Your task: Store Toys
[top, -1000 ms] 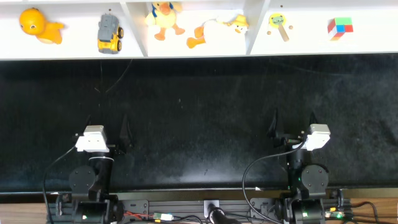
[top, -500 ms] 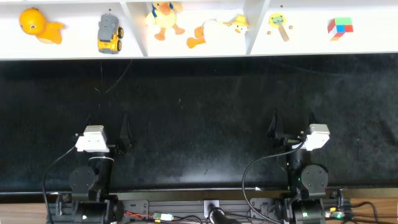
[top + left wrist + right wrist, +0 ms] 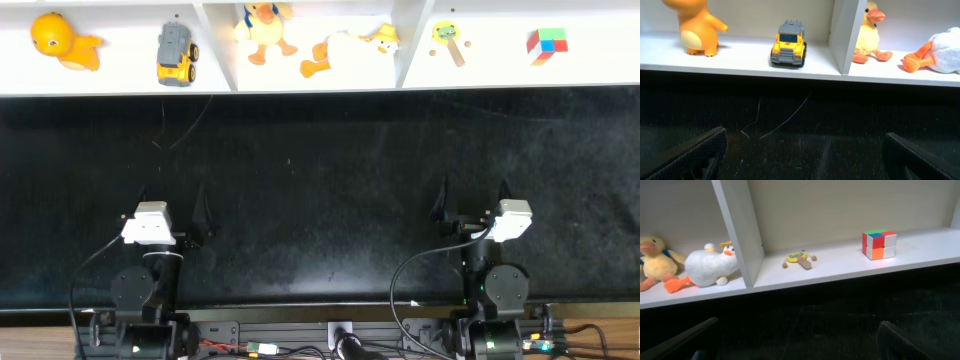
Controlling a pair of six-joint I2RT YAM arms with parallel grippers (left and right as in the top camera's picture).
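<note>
A black, faintly speckled work surface (image 3: 320, 180) spreads across the full width of the top view. A thin pale strand (image 3: 786, 118) lies curved on its far left part, with a shorter strand just beside it. Along the near edge, loose cables (image 3: 300, 345) and small connectors sit in a row.

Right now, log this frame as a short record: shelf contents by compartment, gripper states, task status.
left compartment: orange dinosaur, yellow truck
middle compartment: yellow plush duck, white plush bird lying down
right compartment: rattle, colour cube
left gripper: open, empty, above black mat
right gripper: open, empty, above black mat
task status: all six toys on the shelf
</note>
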